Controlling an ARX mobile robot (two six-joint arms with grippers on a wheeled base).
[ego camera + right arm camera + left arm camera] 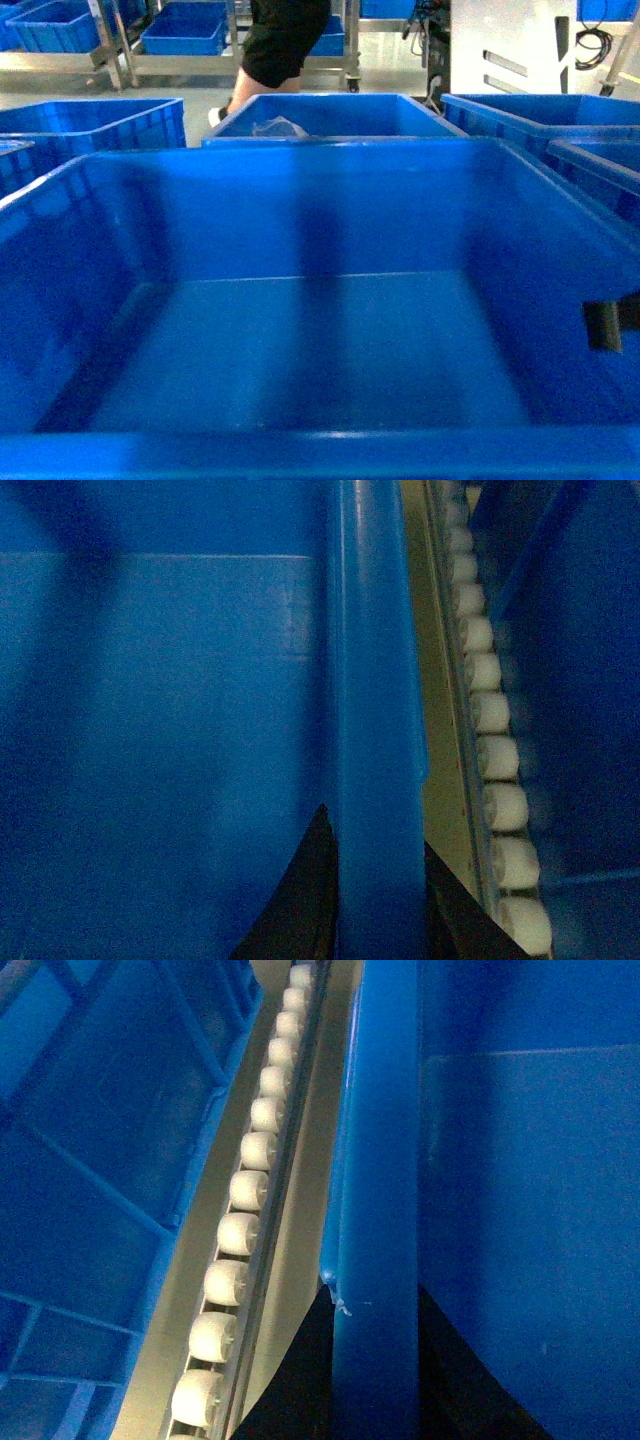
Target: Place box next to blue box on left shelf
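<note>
now left claw (375,1360) clamped on box (330,300) left rim, right claw (375,880) clamped on right rim.

glossy bright-blue plastic for the box (330,330), smooth on rim and walls, with soft sheen on the floor. pale, matt plastic-looking rollers (238,1233) in a dull metal track (285,1160). brushed metal shelving (180,62) behind. smooth, shiny grey floor (210,95) beyond.
</note>
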